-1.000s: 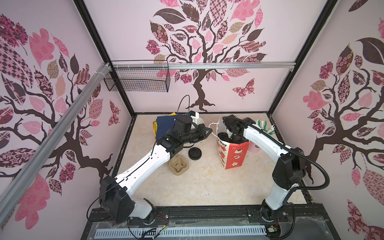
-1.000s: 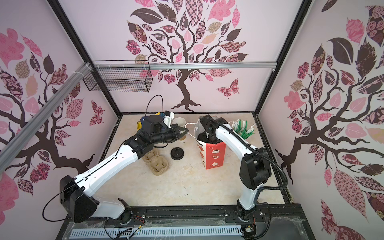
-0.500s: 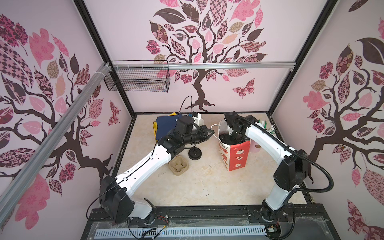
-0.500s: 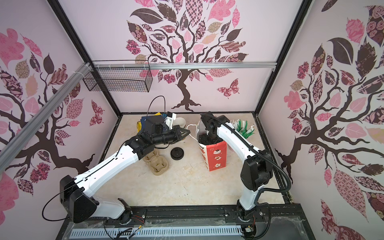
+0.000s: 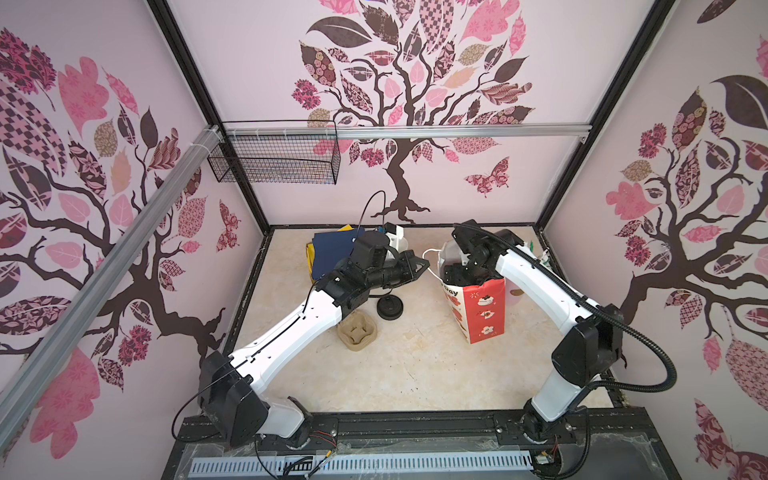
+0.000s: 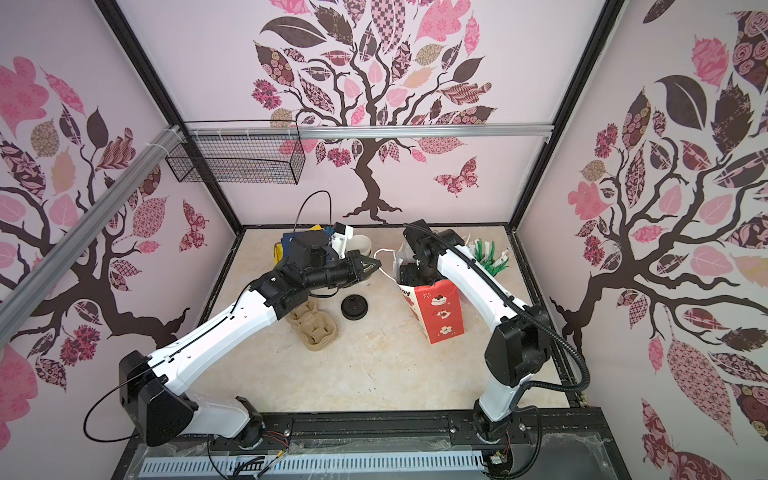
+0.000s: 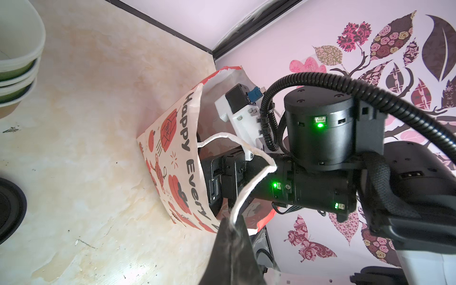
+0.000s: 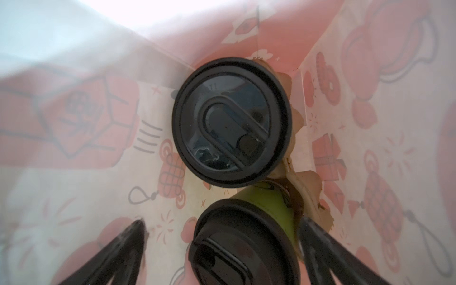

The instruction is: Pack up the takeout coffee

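- Down inside the paper bag (image 8: 370,123), the right wrist view catches both coffees: a far cup (image 8: 232,123) seen straight down onto its black lid, and a near cup (image 8: 269,204) with its green side showing under the lid.
- Both look to be seated in a brown cardboard tray (image 8: 311,192) on the bag floor, though the picture is soft there.
- Right gripper (image 8: 222,224) hangs over the near cup with its jaws spread wide. One finger stands clear of the lid, the other is just beside the green wall, and nothing is held.
- Both top views show the bag standing upright on the table (image 5: 415,374), with the right arm reaching down into its mouth.
- Left gripper (image 7: 232,237) is pinched tight on the bag's white handle (image 7: 249,190), which is drawn out sideways from the rim.
- On the table left of the bag lies a loose black lid (image 5: 390,308).
- A cardboard cup carrier (image 5: 353,332) sits just beside that lid, towards the front.
- A stack of paper cups (image 7: 14,61) stands apart from the bag.
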`<state>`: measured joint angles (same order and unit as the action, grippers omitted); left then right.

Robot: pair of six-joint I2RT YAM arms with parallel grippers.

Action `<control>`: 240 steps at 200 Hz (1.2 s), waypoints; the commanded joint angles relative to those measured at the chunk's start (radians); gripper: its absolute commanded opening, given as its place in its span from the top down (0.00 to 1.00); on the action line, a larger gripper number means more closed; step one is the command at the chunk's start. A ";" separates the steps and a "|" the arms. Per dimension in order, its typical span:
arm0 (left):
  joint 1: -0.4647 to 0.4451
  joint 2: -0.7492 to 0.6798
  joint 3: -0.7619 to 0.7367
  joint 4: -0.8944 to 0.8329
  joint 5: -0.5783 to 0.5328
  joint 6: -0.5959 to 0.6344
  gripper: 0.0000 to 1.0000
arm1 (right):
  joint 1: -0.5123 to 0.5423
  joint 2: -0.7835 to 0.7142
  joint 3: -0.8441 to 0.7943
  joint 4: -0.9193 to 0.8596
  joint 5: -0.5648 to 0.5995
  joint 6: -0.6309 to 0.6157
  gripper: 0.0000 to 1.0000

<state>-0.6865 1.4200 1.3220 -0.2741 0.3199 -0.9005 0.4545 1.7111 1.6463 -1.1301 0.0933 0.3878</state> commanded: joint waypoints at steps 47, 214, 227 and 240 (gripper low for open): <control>-0.005 -0.035 0.059 0.006 -0.015 0.031 1.00 | 0.040 -0.056 -0.037 0.011 0.071 -0.002 0.06; -0.004 -0.027 0.038 -0.097 0.022 0.151 1.00 | 0.075 -0.077 -0.084 0.103 -0.014 0.081 0.22; -0.004 -0.023 0.043 -0.099 0.028 0.155 1.00 | 0.075 -0.081 -0.086 0.118 -0.016 0.085 0.24; -0.004 -0.023 0.048 -0.099 0.030 0.160 1.00 | 0.078 -0.087 -0.092 0.138 -0.017 0.084 0.24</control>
<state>-0.6880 1.4147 1.3560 -0.3645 0.3328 -0.7757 0.5308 1.6783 1.5433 -1.0222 0.0761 0.4477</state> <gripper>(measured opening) 0.047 0.763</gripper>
